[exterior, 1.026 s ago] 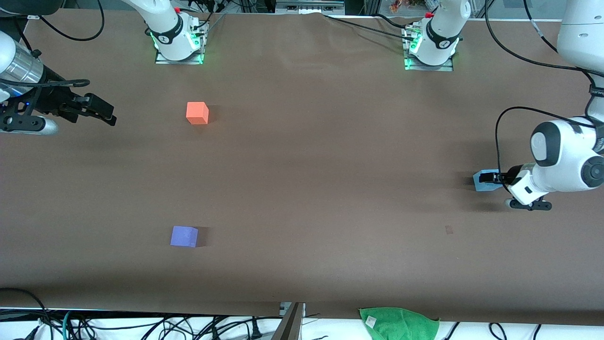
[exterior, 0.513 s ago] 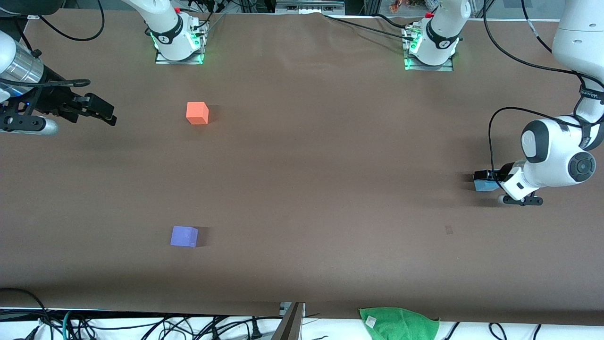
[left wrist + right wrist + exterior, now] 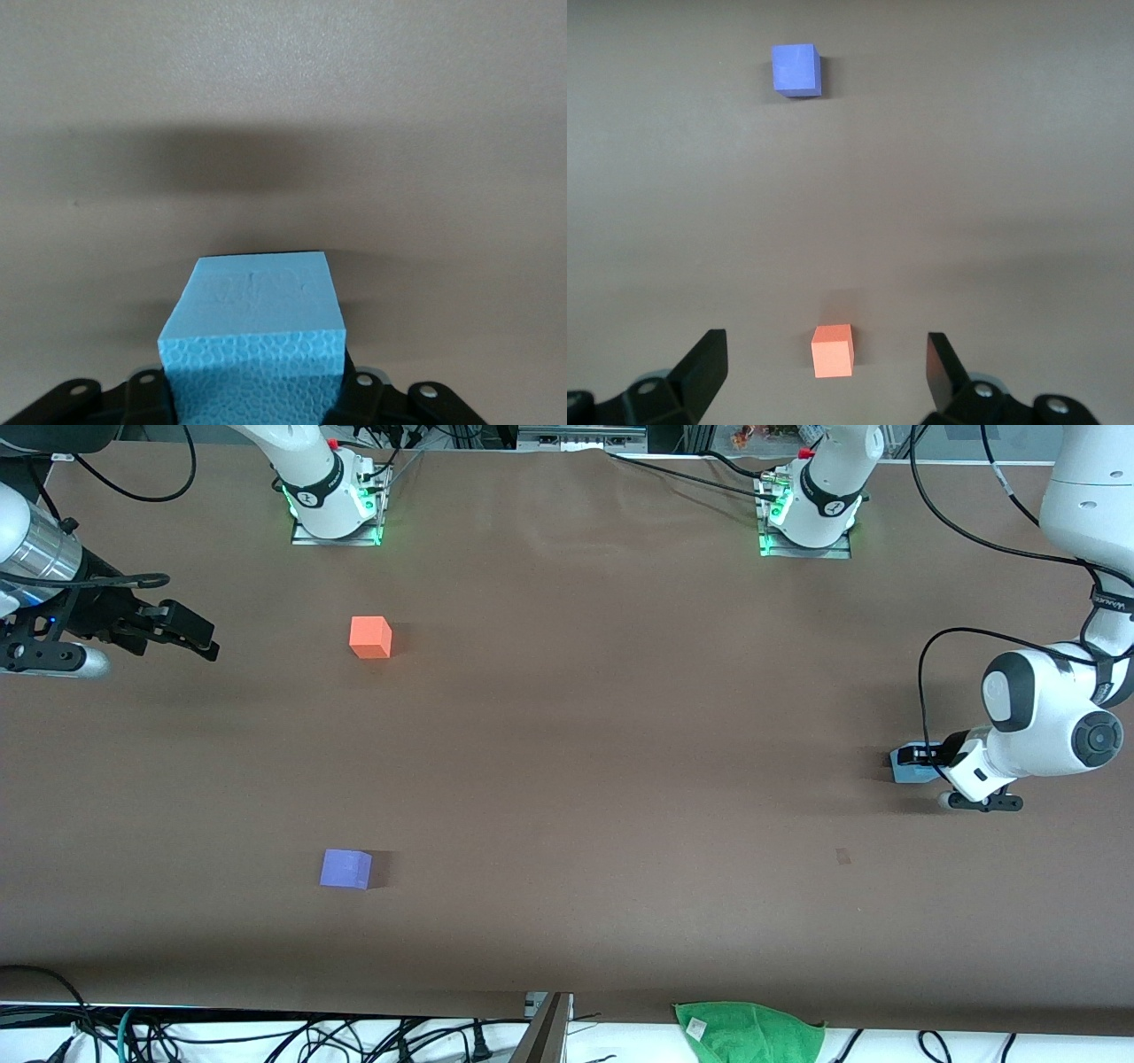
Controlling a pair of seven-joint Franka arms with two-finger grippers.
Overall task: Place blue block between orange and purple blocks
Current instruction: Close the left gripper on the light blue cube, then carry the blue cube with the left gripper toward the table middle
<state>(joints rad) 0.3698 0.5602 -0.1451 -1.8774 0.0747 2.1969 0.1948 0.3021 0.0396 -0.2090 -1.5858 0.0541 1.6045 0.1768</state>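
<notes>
The blue block [image 3: 907, 772] is at the left arm's end of the table, low at the table surface. My left gripper [image 3: 914, 758] is shut on it; in the left wrist view the blue block [image 3: 255, 345] fills the gap between the black fingers [image 3: 142, 394]. The orange block [image 3: 370, 638] and the purple block [image 3: 345, 869] sit apart toward the right arm's end, the purple one nearer the front camera. My right gripper [image 3: 197, 636] is open and empty, in the air beside the orange block. Its wrist view shows the orange block [image 3: 833, 351] and the purple block [image 3: 796, 70].
A green cloth [image 3: 749, 1031] lies off the table's front edge. Cables hang along that edge [image 3: 266, 1036]. The two arm bases [image 3: 335, 509] [image 3: 806, 522] stand at the back edge. Brown table [image 3: 567, 779] stretches between the blocks.
My left arm's wrist shifted slightly over the blue block, which stays in about the same place. The right arm and the orange and purple blocks have not moved.
</notes>
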